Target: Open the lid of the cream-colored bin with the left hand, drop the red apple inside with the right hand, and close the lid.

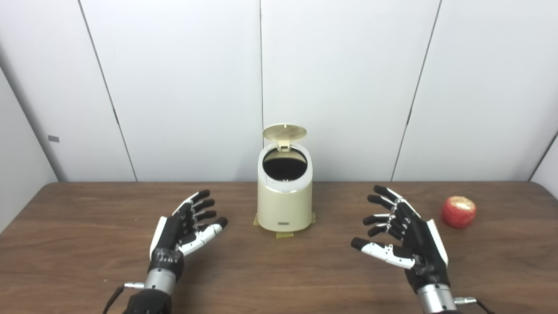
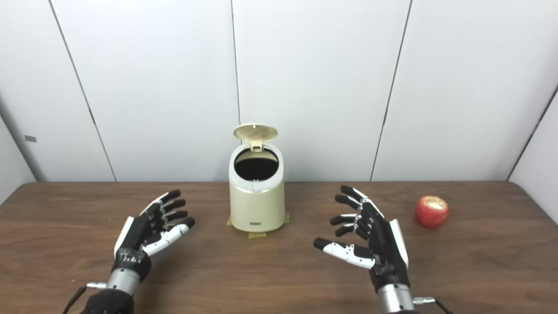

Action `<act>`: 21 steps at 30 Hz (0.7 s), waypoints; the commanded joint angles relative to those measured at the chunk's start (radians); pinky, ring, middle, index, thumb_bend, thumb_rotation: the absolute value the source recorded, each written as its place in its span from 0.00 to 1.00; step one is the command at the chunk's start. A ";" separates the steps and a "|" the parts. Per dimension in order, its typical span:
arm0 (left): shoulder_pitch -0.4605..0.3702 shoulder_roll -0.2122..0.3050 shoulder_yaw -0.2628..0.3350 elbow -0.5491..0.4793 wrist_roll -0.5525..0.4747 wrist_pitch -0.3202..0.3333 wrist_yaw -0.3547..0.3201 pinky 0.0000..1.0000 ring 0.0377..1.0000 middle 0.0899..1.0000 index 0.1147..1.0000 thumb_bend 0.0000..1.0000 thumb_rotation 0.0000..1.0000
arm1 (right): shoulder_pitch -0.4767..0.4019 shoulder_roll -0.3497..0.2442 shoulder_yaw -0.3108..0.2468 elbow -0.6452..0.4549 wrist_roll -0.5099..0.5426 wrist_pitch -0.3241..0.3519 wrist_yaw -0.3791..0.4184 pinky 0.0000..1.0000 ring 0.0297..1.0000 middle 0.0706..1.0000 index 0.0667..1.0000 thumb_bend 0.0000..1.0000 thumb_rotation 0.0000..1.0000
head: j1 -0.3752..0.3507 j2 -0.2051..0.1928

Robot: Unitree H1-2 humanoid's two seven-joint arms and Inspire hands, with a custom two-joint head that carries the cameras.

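The cream-colored bin (image 1: 284, 205) stands at the middle back of the table, its round lid (image 1: 284, 132) tipped up and back so the dark opening shows. The red apple (image 1: 458, 211) rests on the table to the right of the bin. My left hand (image 1: 185, 226) hovers open to the bin's front left, palm inward, holding nothing. My right hand (image 1: 403, 233) is open between the bin and the apple, apart from both, fingers spread.
The brown wooden table (image 1: 87, 253) runs edge to edge, with white wall panels (image 1: 174, 87) right behind it. Bits of yellow tape (image 1: 284, 234) mark the bin's base. Cables (image 1: 473, 302) trail from both wrists.
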 commanded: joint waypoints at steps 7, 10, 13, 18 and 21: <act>-0.001 0.025 -0.020 -0.044 0.041 -0.100 0.002 0.64 0.75 0.80 0.84 0.67 0.23 | -0.047 -0.026 -0.018 -0.031 0.001 -0.013 0.001 0.48 0.58 0.76 0.78 0.77 0.14 | -0.153 -0.022; 0.002 0.040 -0.009 -0.037 0.027 -0.115 -0.005 0.65 0.76 0.79 0.83 0.67 0.23 | -0.074 -0.091 -0.014 -0.054 -0.064 0.042 0.024 0.52 0.62 0.77 0.81 0.78 0.19 | -0.233 -0.054; -0.003 0.057 0.006 -0.016 0.001 -0.136 -0.021 0.65 0.76 0.80 0.84 0.64 0.20 | -0.113 -0.162 -0.023 -0.059 -0.120 0.102 0.039 0.51 0.66 0.79 0.81 0.83 0.20 | -0.320 -0.089; -0.012 0.090 0.014 -0.001 -0.012 -0.155 -0.040 0.64 0.77 0.83 0.87 0.56 0.15 | -0.172 -0.273 -0.044 -0.040 -0.208 0.173 0.039 0.52 0.67 0.78 0.77 0.84 0.22 | -0.401 -0.107; -0.016 0.091 0.025 -0.010 -0.038 -0.115 -0.048 0.66 0.79 0.84 0.87 0.52 0.09 | -0.211 -0.318 -0.051 -0.077 -0.283 0.299 0.045 0.53 0.68 0.81 0.78 0.82 0.21 | -0.429 -0.109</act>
